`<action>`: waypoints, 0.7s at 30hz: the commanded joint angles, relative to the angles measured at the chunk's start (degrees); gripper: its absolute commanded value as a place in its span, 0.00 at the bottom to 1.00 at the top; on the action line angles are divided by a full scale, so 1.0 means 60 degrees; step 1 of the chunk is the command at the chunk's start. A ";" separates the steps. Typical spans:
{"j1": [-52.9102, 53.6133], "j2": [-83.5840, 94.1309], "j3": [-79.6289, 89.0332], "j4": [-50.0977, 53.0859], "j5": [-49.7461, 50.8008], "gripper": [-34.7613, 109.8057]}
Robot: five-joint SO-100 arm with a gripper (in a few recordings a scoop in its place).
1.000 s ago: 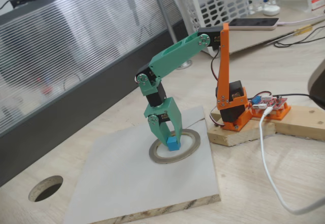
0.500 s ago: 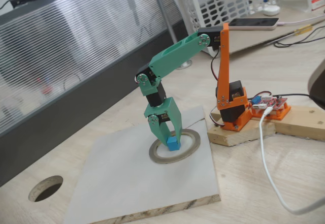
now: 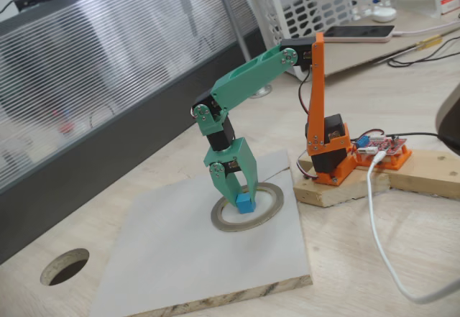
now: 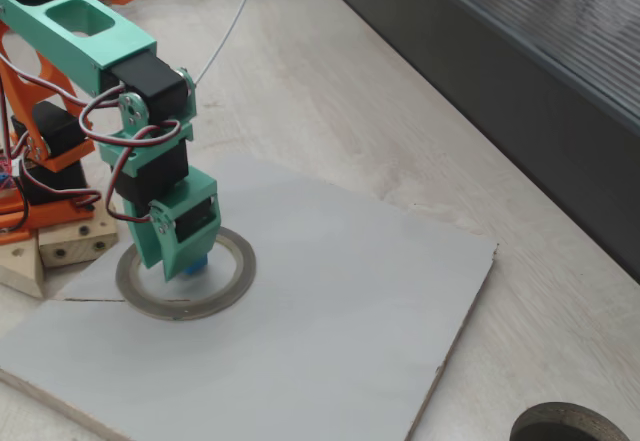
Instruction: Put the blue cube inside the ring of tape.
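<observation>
Green end effector points straight down with its fingers clamped on the blue cube. In both fixed views the cube sits inside the ring of tape, which lies flat on the grey board on the wooden surface.

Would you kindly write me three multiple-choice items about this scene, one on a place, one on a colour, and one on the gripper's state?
1. Where is the small sky-blue cube?
A. Inside the grey-silver ring of tape
B. Beside the dark round tabletop hole
C. On the bare wooden table

2. What colour is the gripper?
A. Orange
B. Green
C. White

3. How does the gripper stand?
A. Wide open above the board
B. Shut on the cube
C. Raised well clear of the ring

Answers: 1 A, the cube sits within the ring's opening; 2 B, the fingers are green; 3 B, both fingers flank the cube closely.
</observation>
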 commanded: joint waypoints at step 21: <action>0.0073 0.0278 0.0088 0.0103 0.0059 0.59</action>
